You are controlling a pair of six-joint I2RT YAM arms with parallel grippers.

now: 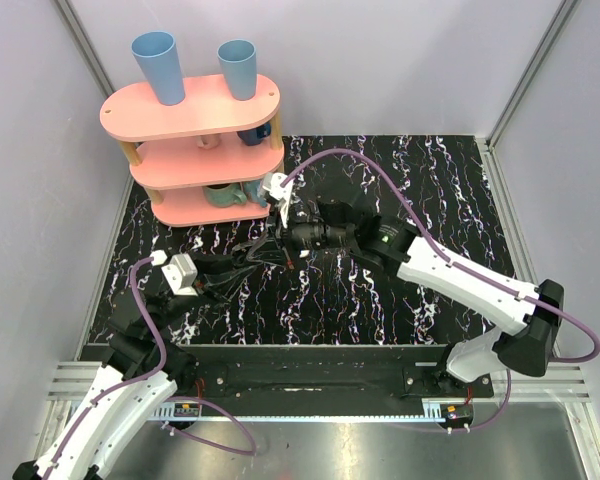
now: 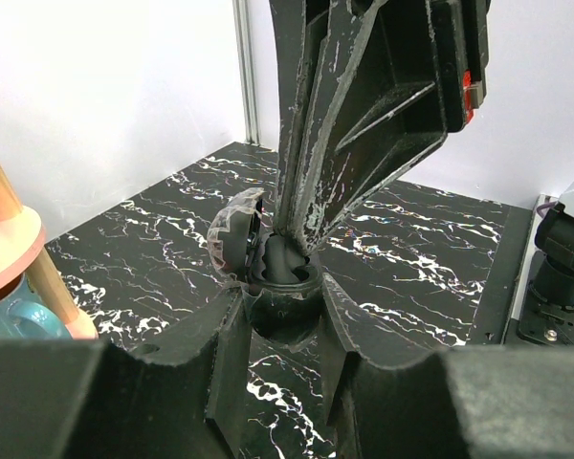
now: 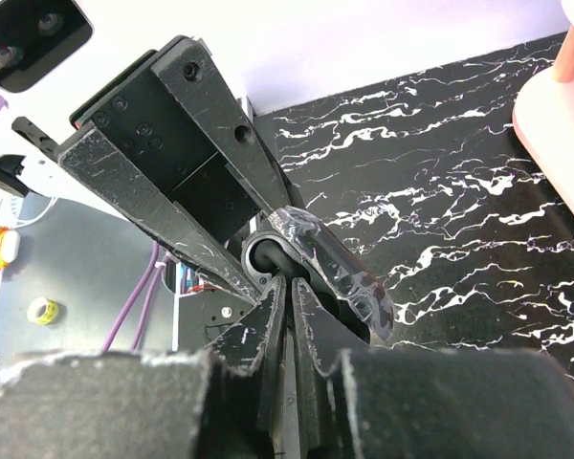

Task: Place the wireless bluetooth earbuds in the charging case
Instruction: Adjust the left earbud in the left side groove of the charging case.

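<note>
Closest to me, my left gripper (image 2: 282,330) is clamped on the case (image 2: 285,308), one finger on each side of its round body, over the middle of the black marbled table (image 2: 411,249). I cannot tell whether the case rests on the table or is lifted off it. From both wrist cameras the case looks dark and glossy (I go by what I see). It is a small round cup with a hinged lid (image 2: 235,239) tipped open to one side, and the shiny lid picks up the table's white veins. Inside the cup sits a dark rounded lump (image 2: 289,260); I cannot tell whether that is an earbud or the moulded well.

Just above the opening, my right gripper (image 2: 294,228) points down into the cup, its fingers drawn almost together with only a slit between them. If anything is pinched there, it is hidden from me.

I judge this to be the insertion step itself, an earbud going into its seat. The next move calls for a gentle, straight push into the well. Then the right fingers should open a little and lift cleanly past the lid, with the left grip holding the case level.

Far back stands a pink shelf (image 1: 195,122) with blue cups (image 1: 160,65), well apart from the work.
</note>
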